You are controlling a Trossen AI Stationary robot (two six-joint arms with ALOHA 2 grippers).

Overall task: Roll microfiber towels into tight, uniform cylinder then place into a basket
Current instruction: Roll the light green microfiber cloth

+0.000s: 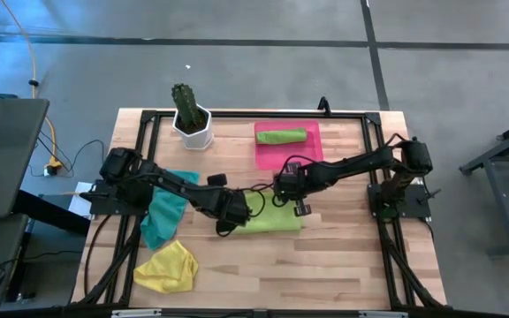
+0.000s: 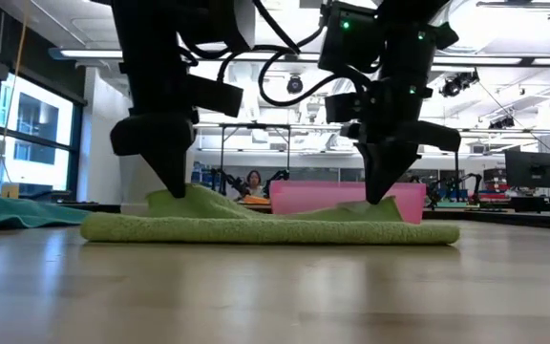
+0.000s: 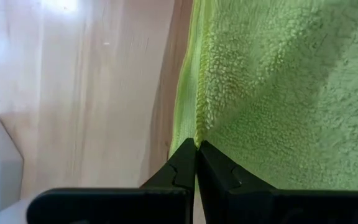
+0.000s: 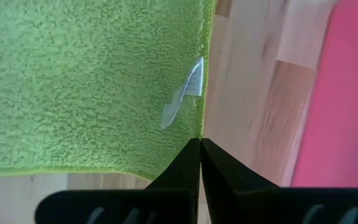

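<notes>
Right now both arms reach over the middle of the wooden surface (image 1: 325, 256), where a lime green towel (image 1: 272, 215) lies spread flat. The left gripper (image 1: 225, 225) is down at the towel's left edge, its fingers (image 3: 182, 168) pressed together and pinching the towel's hem. The right gripper (image 1: 300, 208) stands at the towel's right edge, just beside the white care label (image 4: 183, 99), its fingers (image 4: 216, 168) also closed on the hem. In the low view the cloth humps up slightly under each gripper.

Behind the towel sits the pink basket (image 1: 268, 155), with a second lime green towel (image 1: 281, 135) already rolled into a cylinder inside it. A teal blue towel (image 1: 164, 216) lies crumpled to the left, partly under the left arm, and a yellow towel (image 1: 168, 268) sits near the front left corner. A cactus in a white pot (image 1: 192, 119) stands at the back.
</notes>
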